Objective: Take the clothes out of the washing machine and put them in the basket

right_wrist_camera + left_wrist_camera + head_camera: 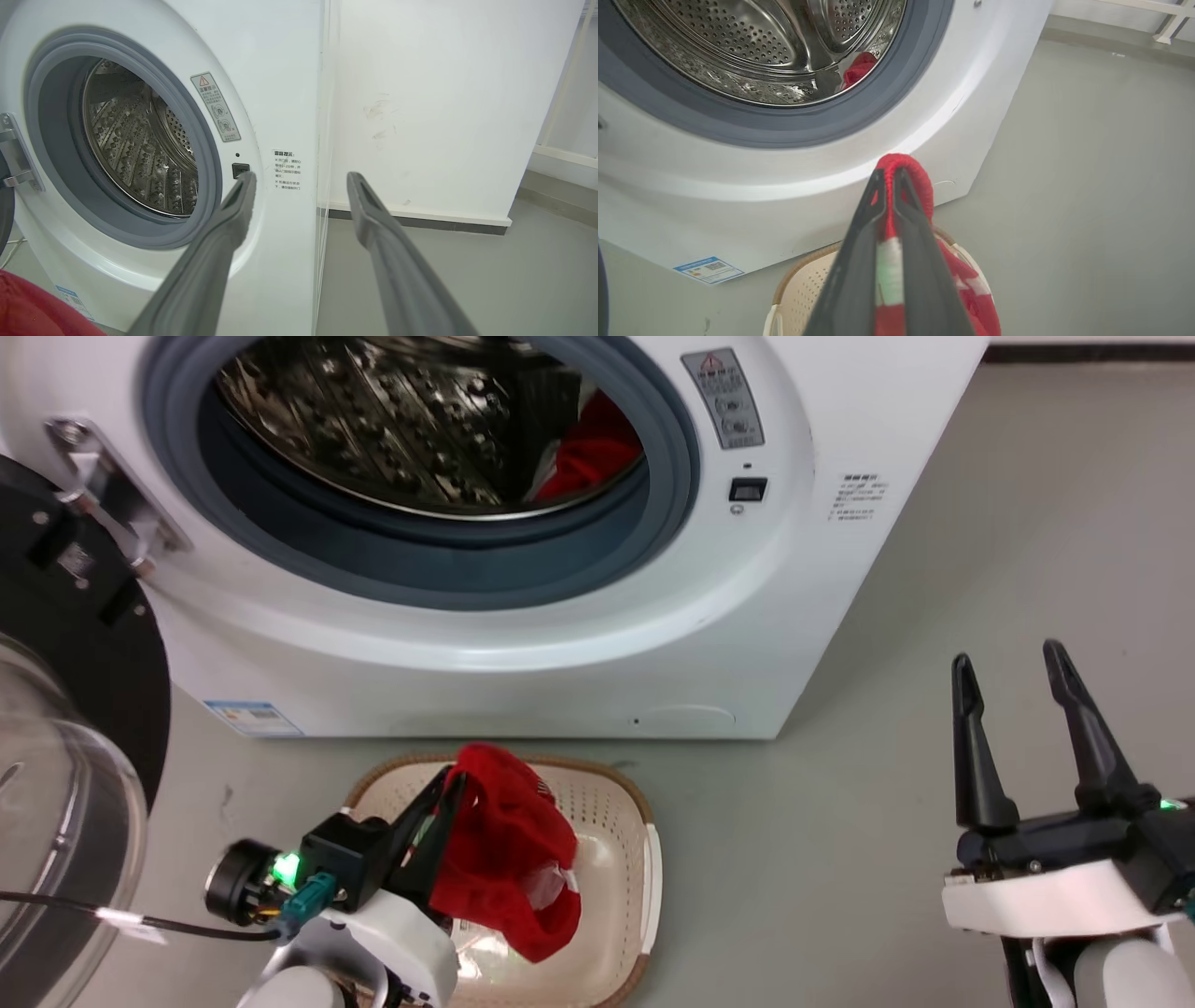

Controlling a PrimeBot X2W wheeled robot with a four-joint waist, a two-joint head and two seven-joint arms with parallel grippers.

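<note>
My left gripper [455,777] is shut on a red garment [509,849] with white trim. It holds the garment just above the cream basket [644,821], which stands on the floor before the washing machine [653,644]. The left wrist view has the fabric [920,177] pinched between my fingers and looped over their tips, over the basket [803,284]. More red clothes [593,453] lie at the right side of the steel drum. My right gripper [1007,656] is open and empty over the floor to the machine's right, seen in its wrist view [301,176] pointing at the machine's front corner.
The machine's black-framed glass door [75,644] hangs open at the left, close to my left arm. Grey floor [980,523] stretches to the right of the machine. A white wall [444,93] stands behind and to the right of it.
</note>
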